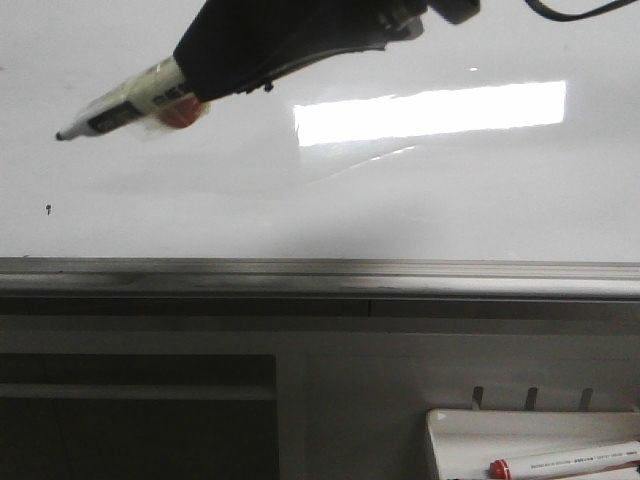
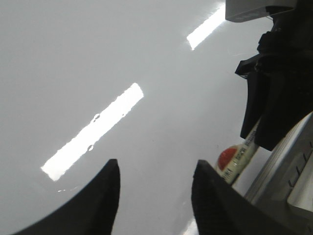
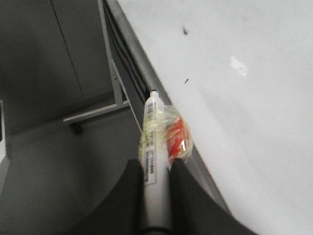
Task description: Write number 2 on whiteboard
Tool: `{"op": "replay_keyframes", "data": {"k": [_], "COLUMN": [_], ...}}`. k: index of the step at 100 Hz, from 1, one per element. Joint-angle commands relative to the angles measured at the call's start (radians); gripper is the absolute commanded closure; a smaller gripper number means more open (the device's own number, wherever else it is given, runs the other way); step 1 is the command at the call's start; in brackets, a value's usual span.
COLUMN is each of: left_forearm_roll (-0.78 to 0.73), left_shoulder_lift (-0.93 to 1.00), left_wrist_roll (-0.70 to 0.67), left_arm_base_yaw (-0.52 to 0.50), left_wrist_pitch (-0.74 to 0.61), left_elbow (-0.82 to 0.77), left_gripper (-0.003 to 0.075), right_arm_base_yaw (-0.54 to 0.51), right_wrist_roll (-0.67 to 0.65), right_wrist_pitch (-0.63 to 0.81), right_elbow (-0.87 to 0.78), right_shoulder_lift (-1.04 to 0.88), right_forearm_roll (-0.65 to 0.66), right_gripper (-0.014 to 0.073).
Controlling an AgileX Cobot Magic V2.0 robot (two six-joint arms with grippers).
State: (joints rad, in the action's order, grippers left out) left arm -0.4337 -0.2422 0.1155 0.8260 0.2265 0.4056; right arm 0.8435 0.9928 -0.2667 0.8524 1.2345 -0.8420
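right end effector (image 3: 156,169): clamped on a marker (image 1: 125,100), fingers either side of the barrel, red cap taped to its side
marker tip: pointing out toward the upper left area of the whiteboard (image 1: 400,210) in the front view; can't tell if it's actually touching yet
left end effector (image 2: 154,191): fingers spread, nothing between them, just hanging over the board near the other arm
number 2: not on the board as far as I can see, only a small black dot (image 1: 49,208) lower left, so I'd say the stroke hasn't started
how I'd do it: ease the tip in until it just kisses the surface, keep pressure light and even, then curve, diagonal, flat base in one go
watch out: glossy board, steeply slanted pen, so it could skip or smear
spare marker (image 1: 565,462): lying in the small tray (image 1: 450,425) lower right, not needed
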Motion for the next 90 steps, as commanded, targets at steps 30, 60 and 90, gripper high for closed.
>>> {"op": "replay_keyframes", "data": {"k": [30, 60, 90], "left_forearm_roll": [-0.03, -0.029, 0.053], "left_shoulder_lift": [-0.021, -0.021, -0.021], "left_wrist_roll": [-0.116, -0.179, -0.179], "left_arm_base_yaw": [-0.08, -0.345, -0.562], "left_wrist_pitch": [-0.092, -0.174, -0.182], "left_elbow": [0.033, 0.033, 0.033], "left_gripper": [0.0575, 0.0575, 0.0575], "right_arm_base_yaw": [-0.192, -0.199, -0.199], "right_wrist_roll": [-0.097, -0.097, -0.098], "right_wrist_pitch": [-0.023, -0.105, -0.149], "right_elbow": [0.032, 0.127, 0.211], "right_shoulder_lift": [-0.019, 0.025, 0.083], "right_forearm_roll": [-0.025, -0.006, 0.033], "right_gripper": [0.0663, 0.0663, 0.0663]}}
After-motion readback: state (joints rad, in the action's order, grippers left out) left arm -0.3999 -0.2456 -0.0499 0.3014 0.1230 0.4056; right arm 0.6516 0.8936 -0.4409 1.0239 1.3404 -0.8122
